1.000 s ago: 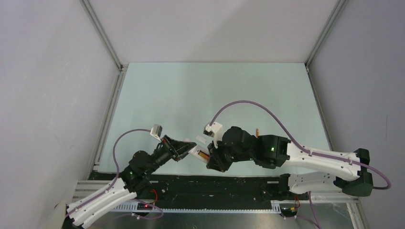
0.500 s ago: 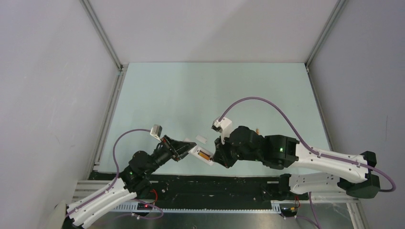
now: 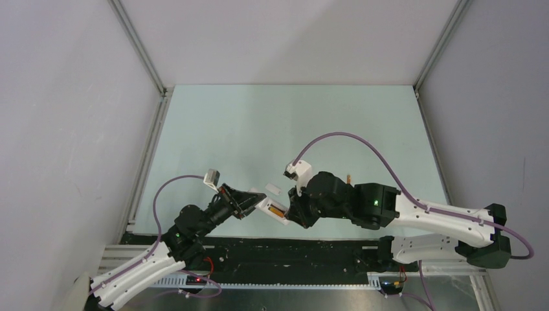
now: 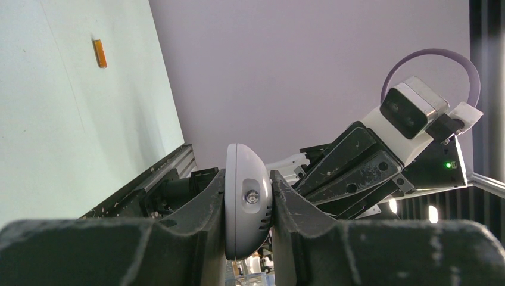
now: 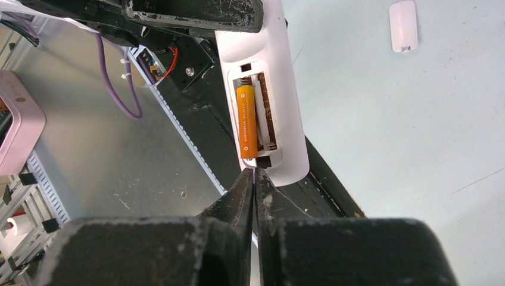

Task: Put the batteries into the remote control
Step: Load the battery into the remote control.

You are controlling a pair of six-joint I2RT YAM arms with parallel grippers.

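Observation:
My left gripper (image 3: 256, 201) (image 4: 248, 176) is shut on the white remote control (image 3: 272, 210) (image 4: 247, 202), holding it off the table with its open battery recess facing up. One orange battery (image 5: 247, 122) lies in the left slot of the recess on the remote control (image 5: 289, 128). The slot beside it shows bare contacts. My right gripper (image 3: 294, 210) (image 5: 255, 173) is shut with nothing in it, its tips just off the near end of that battery. A second battery (image 3: 349, 178) (image 4: 100, 53) lies on the table beyond the right wrist.
The white battery cover (image 3: 273, 190) (image 5: 403, 25) lies on the pale table just beyond the remote. The black rail (image 3: 324, 246) along the table's near edge lies nearer than both grippers. A pink box (image 5: 18, 122) sits below at the left.
The right gripper drew back to the right off the remote, then eased slightly back toward it, jaws shut. The battery stayed in the recess. The left gripper held still.

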